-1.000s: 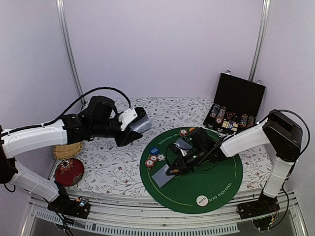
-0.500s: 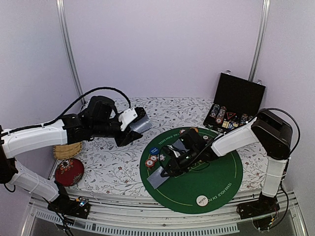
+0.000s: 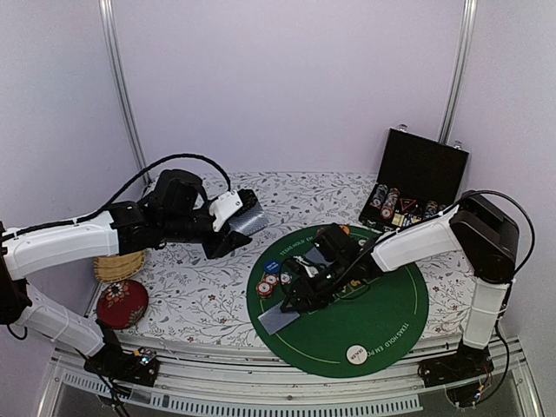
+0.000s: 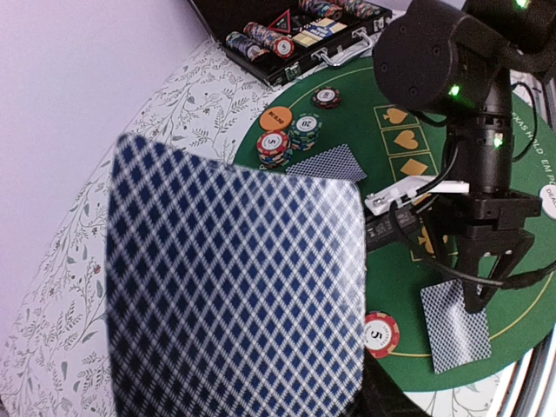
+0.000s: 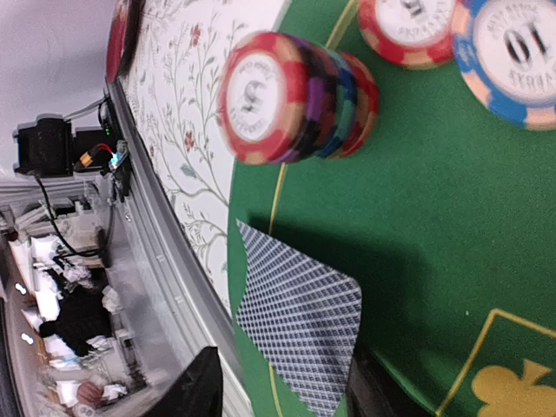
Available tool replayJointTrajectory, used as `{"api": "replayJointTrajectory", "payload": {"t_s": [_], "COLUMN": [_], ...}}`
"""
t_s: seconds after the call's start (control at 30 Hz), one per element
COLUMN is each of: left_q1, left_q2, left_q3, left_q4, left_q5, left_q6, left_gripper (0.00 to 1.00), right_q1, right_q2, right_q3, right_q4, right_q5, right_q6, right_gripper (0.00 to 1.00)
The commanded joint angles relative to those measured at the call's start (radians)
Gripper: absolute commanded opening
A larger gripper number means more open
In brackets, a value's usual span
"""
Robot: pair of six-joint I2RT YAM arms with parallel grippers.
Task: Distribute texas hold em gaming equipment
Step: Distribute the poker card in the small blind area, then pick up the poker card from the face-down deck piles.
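Observation:
My left gripper (image 3: 238, 226) hangs above the flowered cloth, left of the green mat, shut on a pack of blue-backed playing cards (image 4: 234, 287) that hides its fingers in the left wrist view. My right gripper (image 3: 292, 301) is low over the mat's front left and open. One playing card (image 5: 300, 326) stands tilted on the felt between its fingers (image 5: 195, 387). Just beyond it stands a stack of chips (image 5: 295, 95), with a red chip (image 5: 408, 22) and a blue chip (image 5: 512, 52) further on. Another card (image 3: 321, 254) lies further back.
The round green mat (image 3: 373, 321) carries a white button disc (image 3: 355, 354) near its front edge and an orange disc (image 4: 276, 117) at the back. An open black case (image 3: 417, 187) of chips stands back right. A straw basket (image 3: 117, 265) and a red cushion (image 3: 122, 302) sit far left.
The right gripper moved slightly left with the card over the mat's front left, then opened, leaving the card tilted on the felt. The left arm has not moved.

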State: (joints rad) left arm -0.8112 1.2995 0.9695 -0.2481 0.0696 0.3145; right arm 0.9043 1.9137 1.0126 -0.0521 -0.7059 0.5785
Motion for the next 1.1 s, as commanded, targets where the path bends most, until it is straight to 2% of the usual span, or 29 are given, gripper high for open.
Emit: {"api": "replayJointTrajectory", "payload": {"t_s": [0.0, 0.17, 0.33, 1.07], "left_q1": [0.007, 0.007, 0.006, 0.006], "left_q2": [-0.027, -0.029, -0.030, -0.031], "left_q3": [-0.003, -0.004, -0.003, -0.003], "left_q4": [0.024, 0.025, 0.026, 0.024], "left_q5": [-0.001, -0.003, -0.002, 0.000], "left_q6": [0.010, 0.011, 0.010, 0.009], "left_gripper": [0.49, 0.49, 0.49, 0.49], "right_q1": [0.007, 0.007, 0.005, -0.048], "right_q2": [-0.073, -0.111, -0.142, -0.229], "right_q3": [0.069, 0.128, 0.177, 0.134], "right_q4": [-0.137, -0.278, -0.348, -0.348], "right_q5": [0.078, 0.157, 0.215, 0.297], "right_q6": [-0.061, -0.129, -0.169, -0.130], "right_gripper": [0.55, 0.61, 0.62, 0.62]}}
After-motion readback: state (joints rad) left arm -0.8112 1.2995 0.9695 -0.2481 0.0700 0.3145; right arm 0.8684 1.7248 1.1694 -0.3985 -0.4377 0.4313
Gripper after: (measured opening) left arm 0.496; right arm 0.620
